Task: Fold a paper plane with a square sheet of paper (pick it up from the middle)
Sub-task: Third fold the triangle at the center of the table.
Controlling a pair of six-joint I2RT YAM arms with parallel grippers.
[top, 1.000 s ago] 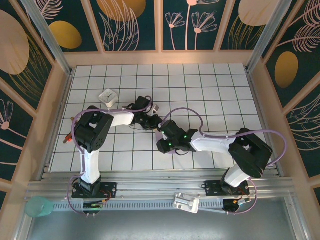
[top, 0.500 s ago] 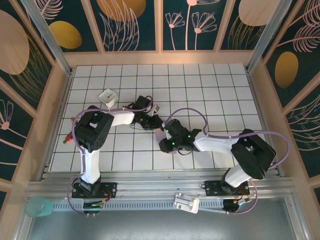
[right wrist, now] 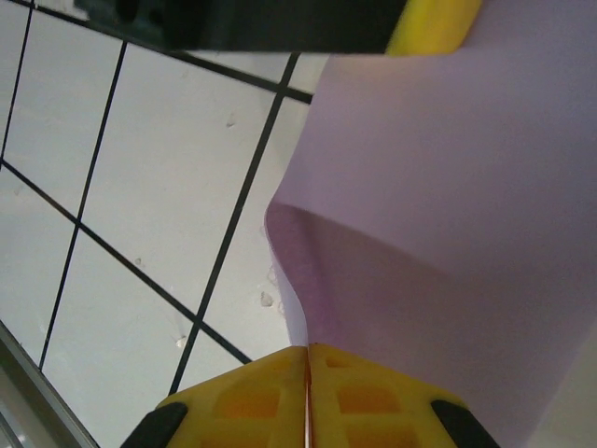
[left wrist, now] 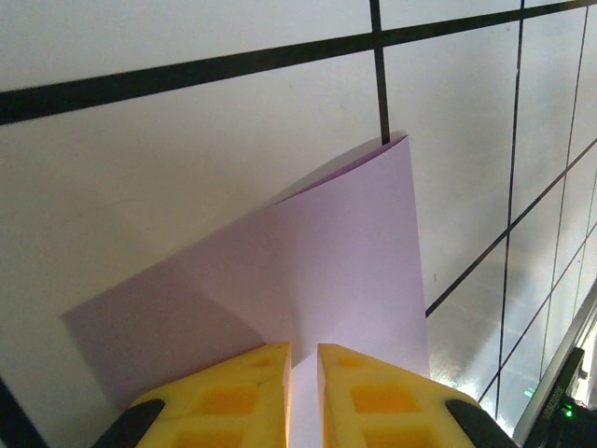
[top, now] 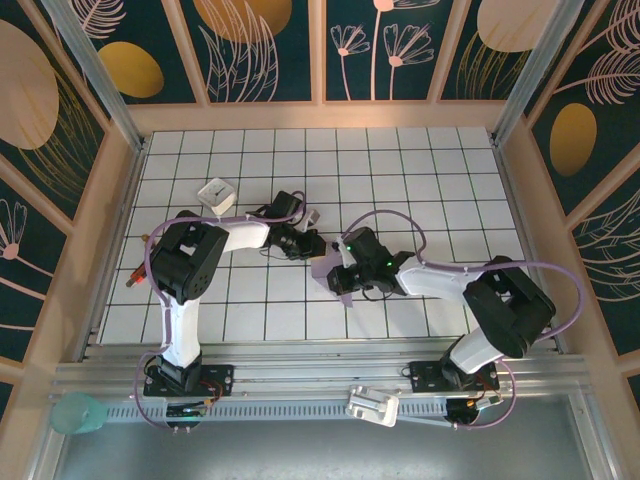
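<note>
The square sheet of paper (top: 322, 266) is lavender and hangs bent between my two grippers near the table's middle. In the left wrist view the sheet of paper (left wrist: 345, 252) spreads forward from the yellow fingers, with one corner resting on the tiles. My left gripper (left wrist: 303, 347) (top: 305, 245) is slightly open over the paper, and a thin strip of paper shows between the fingers. My right gripper (right wrist: 308, 348) (top: 337, 280) is pressed shut on a curled edge of the paper (right wrist: 448, 187). The left gripper's yellow finger (right wrist: 434, 23) shows just beyond it.
A small white block (top: 216, 193) lies on the tiled table (top: 420, 190) at the back left, apart from the arms. Wooden walls ring the table. A teal cup (top: 78, 412) and a white part (top: 372, 406) sit by the near rail.
My right gripper has closed on the paper and its wrist has shifted right and slightly away. The purple sheet now shows raised between the grippers. The left arm has stayed put.
</note>
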